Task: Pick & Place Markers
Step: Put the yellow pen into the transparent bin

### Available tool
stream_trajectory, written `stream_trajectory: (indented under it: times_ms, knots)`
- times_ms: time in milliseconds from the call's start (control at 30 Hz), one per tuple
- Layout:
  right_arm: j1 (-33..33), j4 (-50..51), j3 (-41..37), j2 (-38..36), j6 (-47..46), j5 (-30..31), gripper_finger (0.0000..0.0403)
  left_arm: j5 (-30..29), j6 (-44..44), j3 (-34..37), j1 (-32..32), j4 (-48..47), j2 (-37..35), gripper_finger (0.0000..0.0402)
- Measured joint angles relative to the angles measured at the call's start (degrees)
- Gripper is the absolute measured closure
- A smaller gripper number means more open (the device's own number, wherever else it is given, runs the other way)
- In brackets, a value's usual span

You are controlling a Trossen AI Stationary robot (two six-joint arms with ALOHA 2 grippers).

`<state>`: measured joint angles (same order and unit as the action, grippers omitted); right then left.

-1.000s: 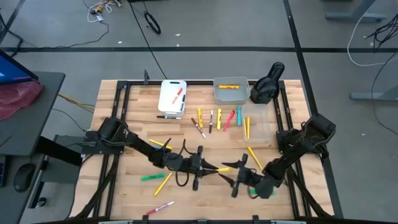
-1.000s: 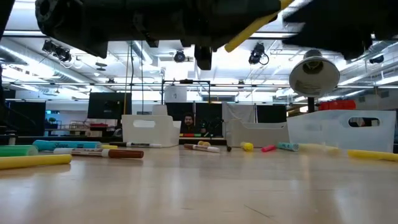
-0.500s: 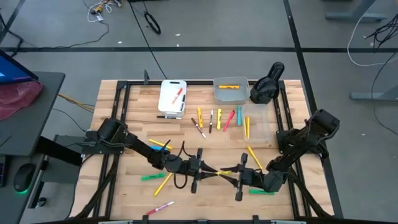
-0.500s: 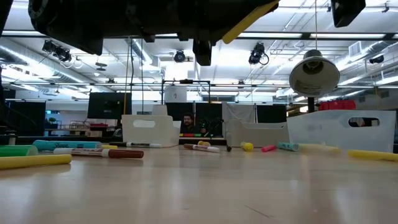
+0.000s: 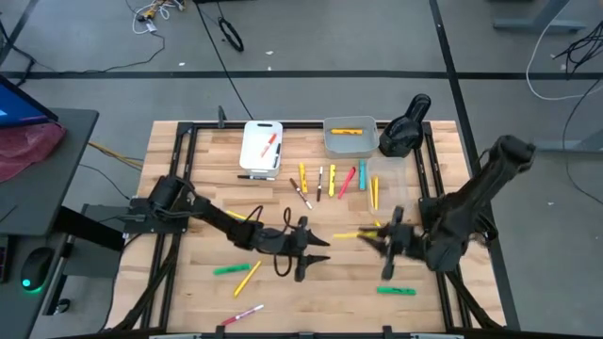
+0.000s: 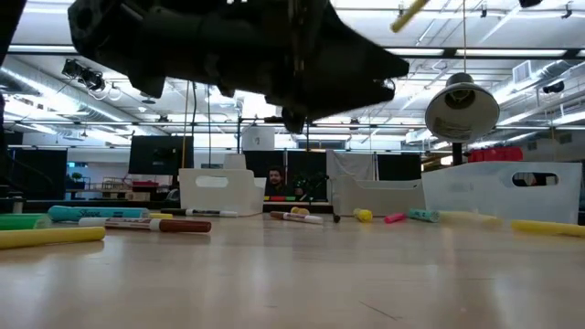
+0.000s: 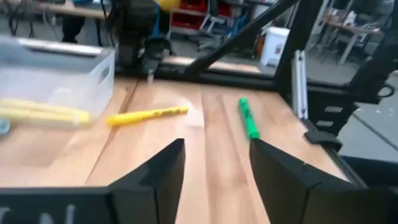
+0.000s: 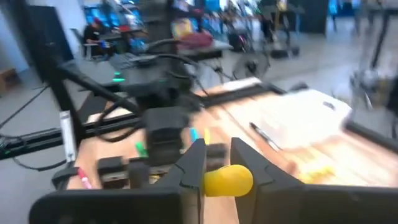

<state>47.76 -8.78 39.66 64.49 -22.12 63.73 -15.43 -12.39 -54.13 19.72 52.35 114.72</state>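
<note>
My right gripper is shut on a yellow marker above the middle of the table; the low view shows this marker high in the air. My left gripper stands open just left of it, with nothing between its fingers. Other markers lie flat on the wood: a row at the centre back, a green one, a yellow one, a pink one and another green one. My right gripper pinches the yellow marker between its two fingers, by the rounded end that shows between them. The fingers come level from the table's right side. The marker's other end sticks out toward the left gripper. It is lifted clear of the table.
At the back stand a white bin holding a red marker, a grey bin holding a yellow one, and a black lamp-like thing. A clear bin with yellow markers is at the right. Bare wood lies along the near edge.
My right gripper has shut on the yellow marker that my left gripper held. My left gripper has opened and let it go. My right arm has then risen and drawn back toward the table's right edge, carrying the marker away from the left gripper.
</note>
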Motion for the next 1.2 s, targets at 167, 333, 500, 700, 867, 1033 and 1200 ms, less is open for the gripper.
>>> stream_trajectory:
  times_ms: [167, 333, 500, 700, 867, 1033, 1200]
  knots:
    - [-9.5, 35.7, 4.6, -12.3, -22.0, -9.4, 0.0358, 0.0, -2.0, 0.0, -0.4, -2.2, 0.0, 0.0196]
    - [-24.3, 67.2, 11.3, -14.7, -35.8, -23.3, 0.0358, 0.0, -1.9, 0.0, -0.5, -2.1, 0.0, 0.0202]
    - [-39.2, 75.9, 9.2, -14.5, -35.5, -34.4, 0.0358, 0.0, -1.9, 0.0, -0.9, -2.1, 0.0, 0.0206]
    - [-53.6, 67.3, 0.9, -14.4, -24.8, -48.1, 0.0358, 0.0, -1.9, 0.0, -1.3, -2.1, 0.0, 0.0207]
    - [-62.8, 56.8, -4.6, -14.3, -18.5, -58.8, 0.0358, 0.0, -1.9, 0.0, -1.3, -2.1, 0.0, 0.0207]
    - [-69.1, 53.6, -6.8, -12.9, -16.0, -62.9, 0.0358, 0.0, -1.8, 0.0, -1.3, -2.1, 0.0, 0.0207]
    - [-72.3, 52.7, -8.1, -11.4, -14.0, -65.0, 0.0350, 0.0, -1.6, 0.0, -1.4, -2.1, 0.0, 0.0207]
